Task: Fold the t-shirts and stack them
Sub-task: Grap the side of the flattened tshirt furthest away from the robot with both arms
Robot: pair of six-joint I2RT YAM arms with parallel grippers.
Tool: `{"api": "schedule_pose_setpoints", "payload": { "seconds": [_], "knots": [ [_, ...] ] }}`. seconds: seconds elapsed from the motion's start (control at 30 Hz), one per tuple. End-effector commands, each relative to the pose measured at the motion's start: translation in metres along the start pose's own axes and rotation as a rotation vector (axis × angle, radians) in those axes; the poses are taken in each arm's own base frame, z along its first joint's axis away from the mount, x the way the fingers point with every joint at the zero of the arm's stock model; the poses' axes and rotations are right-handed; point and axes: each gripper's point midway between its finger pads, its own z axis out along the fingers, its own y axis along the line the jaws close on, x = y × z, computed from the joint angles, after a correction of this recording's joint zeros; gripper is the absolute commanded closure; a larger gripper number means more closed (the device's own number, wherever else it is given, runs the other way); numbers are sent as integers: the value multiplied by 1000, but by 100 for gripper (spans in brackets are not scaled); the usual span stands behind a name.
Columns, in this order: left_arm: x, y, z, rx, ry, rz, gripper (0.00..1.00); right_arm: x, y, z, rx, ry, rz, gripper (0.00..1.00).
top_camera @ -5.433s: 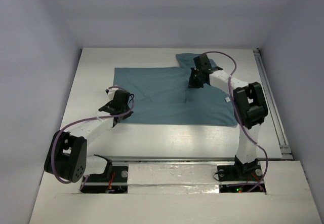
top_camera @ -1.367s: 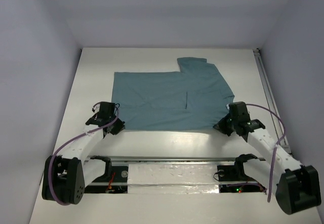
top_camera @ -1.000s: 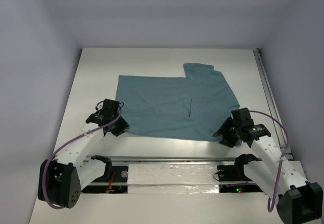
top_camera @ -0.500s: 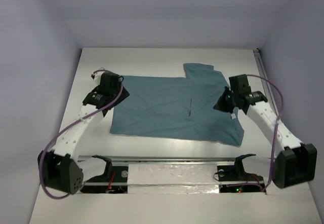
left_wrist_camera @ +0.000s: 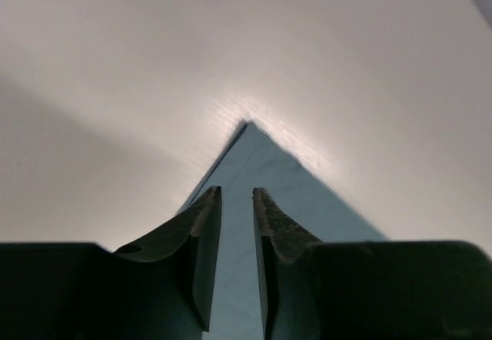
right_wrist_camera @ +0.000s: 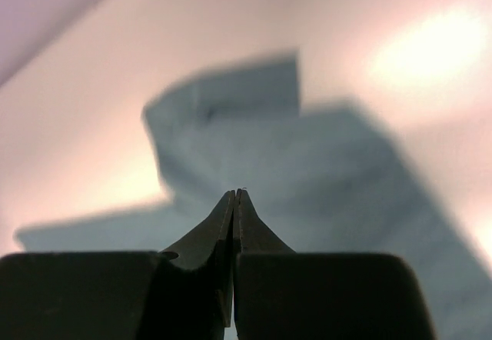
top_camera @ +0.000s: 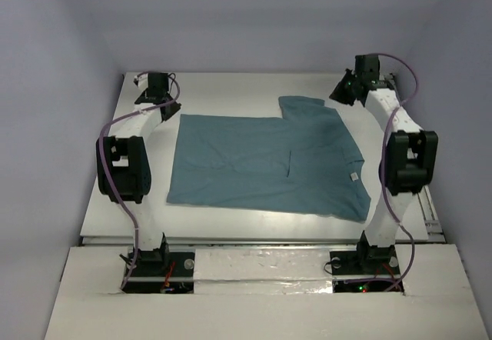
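One teal t-shirt [top_camera: 261,163], flat on table [top_camera: 231,86]; judged soft, light, limp; pinch at far corners; left gripper [left_wrist_camera: 237,192] slightly parted, empty; right gripper [right_wrist_camera: 234,194] clenched, empty

Two white-linked arms [top_camera: 382,111], bulky black joint housings [top_camera: 119,167], looping purple cables [top_camera: 416,82], dark tapered claw fingers [left_wrist_camera: 204,236]

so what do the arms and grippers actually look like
The left arm and right arm are white tubular links with chunky black joint housings, and a purple cable loops loosely along each. The left gripper and right gripper are black, each with two slim fingers tapering to a point. No markings are legible.
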Motion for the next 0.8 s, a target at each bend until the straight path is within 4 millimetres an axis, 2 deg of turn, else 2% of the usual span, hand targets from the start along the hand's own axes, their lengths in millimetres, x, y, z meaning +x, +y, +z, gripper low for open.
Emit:
{"api": "schedule_pose_setpoints", "payload": {
  "seconds": [0.0, 0.03, 0.07, 0.1, 0.13, 0.17, 0.2, 0.23, 0.27, 0.3, 0.33, 0.4, 0.43, 0.57, 0.6, 0.63, 0.7, 0.73, 0.77],
  "knots": [
    [-37, -29, -6, 68, -74, 3, 79, -60, -3, 28, -30, -83, -45, 100],
    [-41, -33, -5, 69, -77, 2, 75, -51, -18, 62, 7, -44, -42, 100],
    [-36, -31, 4, 57, -64, 10, 70, -80, -9, 64, -17, -98, -48, 100],
    [-41, -34, 5, 60, -75, 14, 68, -79, -10, 75, -14, -78, -51, 100],
    [-39, -32, 10, 49, -69, 22, 67, -62, -27, 109, 18, -23, -47, 100],
    [-31, -27, 20, 23, -44, 31, 67, -87, -13, 108, -7, -76, -65, 100],
    [-28, -26, 25, 18, -31, 38, 65, -82, -19, 116, 8, -50, -79, 91],
    [-30, -30, 28, 22, -28, 45, 63, -72, -31, 137, 29, -25, -82, 84],
    [-21, -26, 39, 5, -2, 59, 63, -74, -31, 140, 29, -30, -87, 77],
    [-19, -26, 43, 6, 9, 66, 63, -77, -29, 142, 20, -40, -94, 63],
    [-23, -30, 46, 7, 2, 70, 63, -72, -32, 147, 20, -30, -92, 57],
    [-13, -25, 59, -13, 34, 88, 63, -63, -34, 153, 9, -5, -84, 44],
    [-17, -28, 61, -12, 30, 90, 63, -50, -41, 159, 15, 30, -67, 42],
    [-7, -26, 77, -24, 59, 105, 61, -17, -46, 169, -11, 126, -8, 40],
    [-6, -26, 79, -23, 65, 109, 60, -20, -42, 168, -29, 113, 6, 40],
    [-5, -27, 81, -21, 68, 109, 59, -9, -46, 170, -26, 139, 22, 41],
    [2, -24, 88, -29, 86, 114, 59, -4, -46, 169, -34, 155, 36, 46],
    [5, -23, 90, -29, 94, 115, 59, -7, -43, 165, -36, 145, 40, 46],
    [7, -22, 93, -33, 99, 116, 59, 2, -48, 165, -29, 165, 49, 46]
  ]
}}
